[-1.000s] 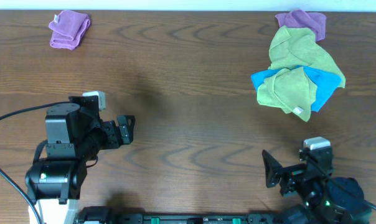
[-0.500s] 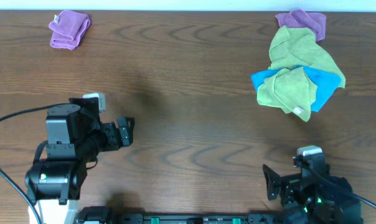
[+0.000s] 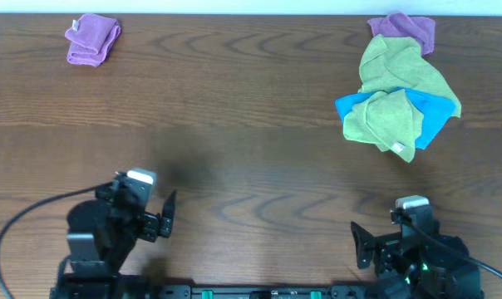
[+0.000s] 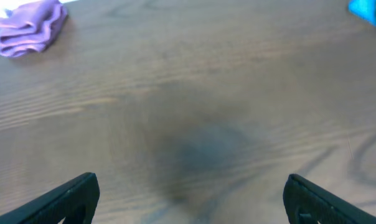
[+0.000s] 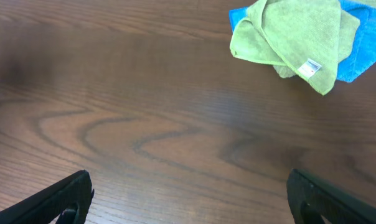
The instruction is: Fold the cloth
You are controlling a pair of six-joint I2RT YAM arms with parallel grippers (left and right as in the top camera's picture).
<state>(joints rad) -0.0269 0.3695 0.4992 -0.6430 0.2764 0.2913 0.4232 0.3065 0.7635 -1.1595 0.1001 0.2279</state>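
The lilac-purple cloth [image 3: 93,39] lies folded into a small bundle at the far left of the table; it also shows at the top left of the left wrist view [image 4: 29,28]. My left gripper [image 3: 169,218] is open and empty near the front edge, far from the cloth; its fingertips [image 4: 191,199] frame bare wood. My right gripper [image 3: 363,245] is open and empty at the front right, with bare wood between its fingertips [image 5: 191,196].
A pile at the far right holds a second purple cloth [image 3: 405,29], two lime-green cloths [image 3: 401,71] [image 5: 291,34] and a blue cloth [image 3: 434,116] [image 5: 362,50]. The blue cloth's edge shows in the left wrist view [image 4: 370,11]. The table is dark wood.
My left arm has pulled back toward the front edge, its gripper moving down and staying open. My right arm drew back slightly earlier and now holds still. The cloths have not moved.
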